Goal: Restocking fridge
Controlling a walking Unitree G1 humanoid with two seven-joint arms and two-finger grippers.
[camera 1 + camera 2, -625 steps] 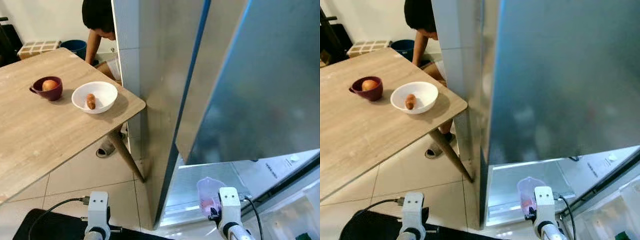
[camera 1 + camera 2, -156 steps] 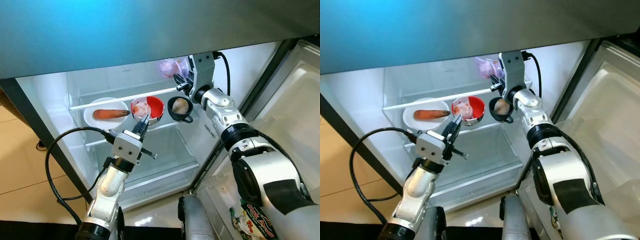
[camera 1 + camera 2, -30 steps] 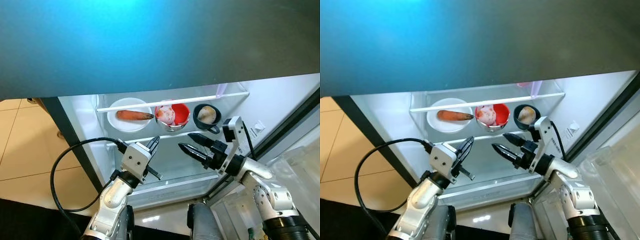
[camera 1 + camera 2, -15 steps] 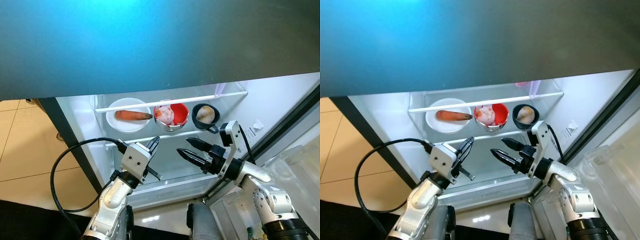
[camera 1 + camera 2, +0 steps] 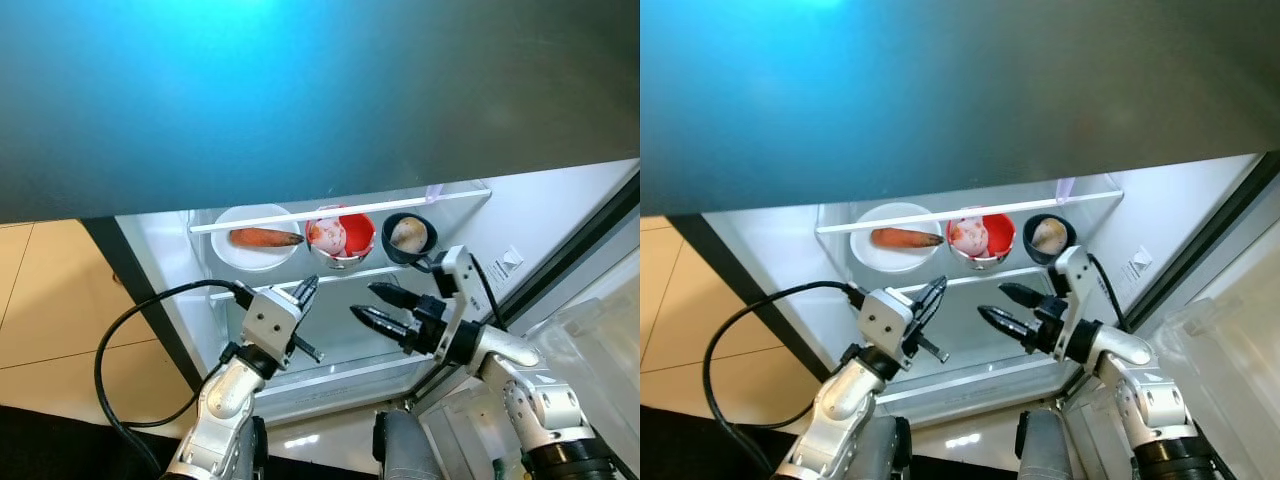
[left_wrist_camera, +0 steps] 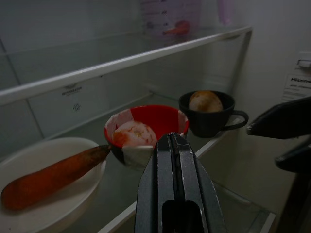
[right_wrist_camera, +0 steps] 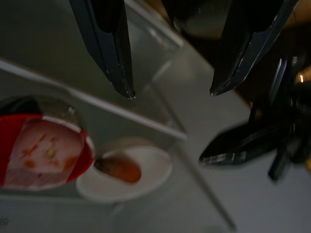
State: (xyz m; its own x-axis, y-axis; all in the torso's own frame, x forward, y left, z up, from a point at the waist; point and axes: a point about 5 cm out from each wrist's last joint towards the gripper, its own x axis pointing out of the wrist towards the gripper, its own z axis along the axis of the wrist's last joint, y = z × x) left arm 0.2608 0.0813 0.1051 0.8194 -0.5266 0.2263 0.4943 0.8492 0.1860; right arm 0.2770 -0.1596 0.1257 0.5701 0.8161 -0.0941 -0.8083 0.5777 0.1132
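My two silver arms reached forward into the open fridge [image 5: 150, 265], below the shelf that carried the food. My left claw [image 5: 307, 290] was nearest the left side, raised toward the shelf edge, its two black fingers pressed together with nothing between them; a black cable [image 5: 130, 330] looped from its wrist down to the left. My right claw [image 5: 378, 305] sat just beside it to the right, pointing leftward, its two fingers spread wide apart and empty. The two claws were near each other but not touching.

Beyond the claws, on the glass shelf [image 5: 340, 272], three dishes stood in a row. On the left was a white plate [image 5: 250, 240] with a carrot [image 5: 265, 238] lying across it. In the middle stood a red and white bowl [image 5: 342, 234] holding a pale pink, speckled food, just beside the plate. On the right stood a dark cup [image 5: 409, 238] with a handle, holding a round brownish item, perhaps a potato [image 5: 408, 234].

Above and behind these ran a higher shelf with a white front rail [image 5: 340, 211]. In the left wrist view, a clear pinkish container [image 6: 170, 19] rested on that upper shelf, toward the back.

Farther out, the large grey-blue fridge door [image 5: 300, 90] filled the upper part of the head views, and tan floor tiles [image 5: 50, 300] lay to the left.
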